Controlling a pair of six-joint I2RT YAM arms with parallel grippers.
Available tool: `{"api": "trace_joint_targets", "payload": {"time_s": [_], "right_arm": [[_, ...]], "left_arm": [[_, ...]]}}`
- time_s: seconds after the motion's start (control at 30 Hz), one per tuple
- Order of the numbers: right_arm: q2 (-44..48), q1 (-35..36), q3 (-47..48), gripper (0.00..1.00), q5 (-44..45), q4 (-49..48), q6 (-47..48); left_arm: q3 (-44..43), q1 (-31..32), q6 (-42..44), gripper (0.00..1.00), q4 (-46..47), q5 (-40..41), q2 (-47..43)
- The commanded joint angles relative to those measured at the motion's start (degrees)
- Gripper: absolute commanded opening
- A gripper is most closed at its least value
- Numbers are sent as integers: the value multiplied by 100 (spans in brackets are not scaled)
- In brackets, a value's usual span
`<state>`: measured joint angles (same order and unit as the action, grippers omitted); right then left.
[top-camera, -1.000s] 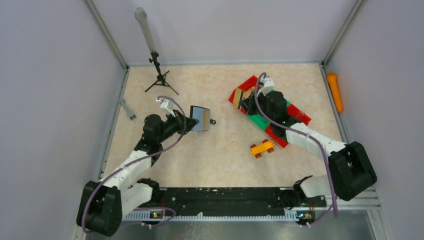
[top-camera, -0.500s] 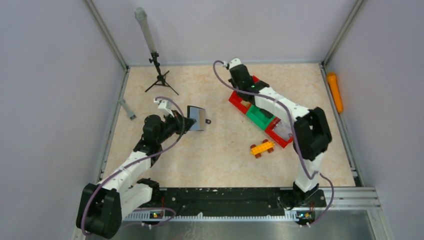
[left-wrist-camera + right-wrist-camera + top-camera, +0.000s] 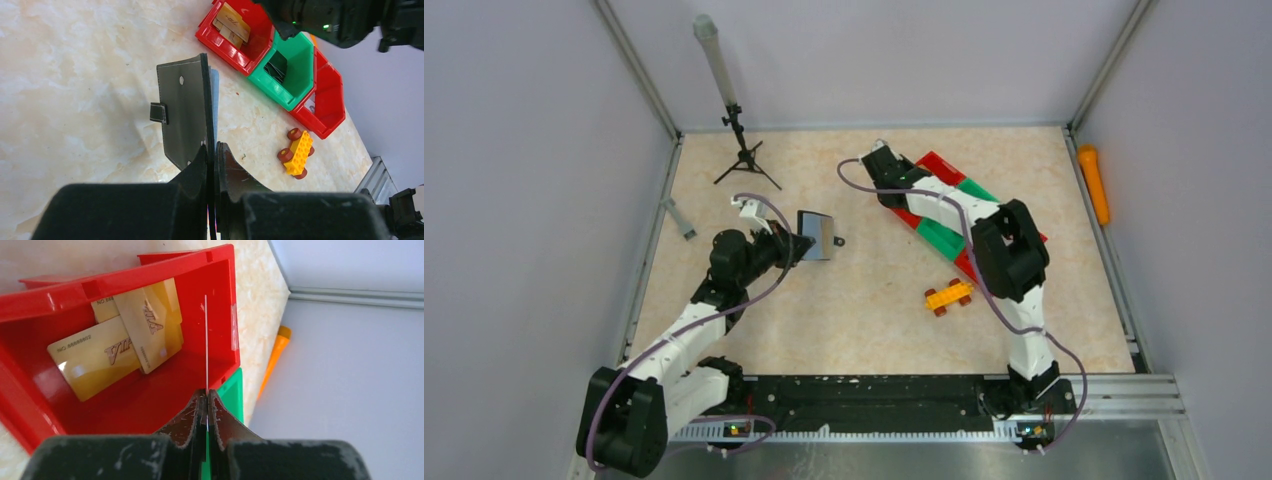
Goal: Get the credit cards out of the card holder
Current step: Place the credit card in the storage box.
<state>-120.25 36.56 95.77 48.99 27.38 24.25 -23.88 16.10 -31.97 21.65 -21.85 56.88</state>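
My left gripper [image 3: 798, 245] is shut on the lower edge of the black card holder [image 3: 818, 236], holding it upright above the table's left half. In the left wrist view the card holder [image 3: 182, 112] shows its black face at a slant between the fingers of my left gripper [image 3: 212, 148], strap tab [image 3: 159, 112] to the left and a pale blue edge [image 3: 215, 95] behind it. My right gripper [image 3: 207, 392] is shut on a thin credit card [image 3: 206, 340] seen edge-on over a red bin [image 3: 150, 395]. Gold credit cards [image 3: 95, 357] lie in that bin. From above, the right gripper [image 3: 879, 163] reaches the bins' far left end.
A row of red and green bins [image 3: 944, 235] runs diagonally at the right centre. A yellow-orange toy brick car [image 3: 949, 296] sits in front of them. A small black tripod [image 3: 744, 150] stands at the back left; an orange marker [image 3: 1093, 183] lies outside the right rail.
The right arm has swung from over the middle of the bins to the far left bin. The left gripper and card holder have barely moved.
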Motion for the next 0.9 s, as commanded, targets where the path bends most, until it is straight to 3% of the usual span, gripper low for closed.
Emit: {"api": "trace_joint_targets", "payload": {"time_s": [0.0, 0.37, 0.63, 0.87], "right_arm": [[-515, 14, 326, 0, 636, -337, 814], [-854, -17, 682, 0, 419, -559, 1153], [-754, 9, 839, 28, 229, -7, 811], [-427, 98, 1071, 35, -280, 810, 91]], "left_arm": [[-38, 5, 68, 0, 200, -10, -38], [-49, 7, 50, 0, 157, -48, -127], [-71, 7, 24, 0, 170, -118, -75], [-104, 5, 6, 0, 183, -188, 7]]}}
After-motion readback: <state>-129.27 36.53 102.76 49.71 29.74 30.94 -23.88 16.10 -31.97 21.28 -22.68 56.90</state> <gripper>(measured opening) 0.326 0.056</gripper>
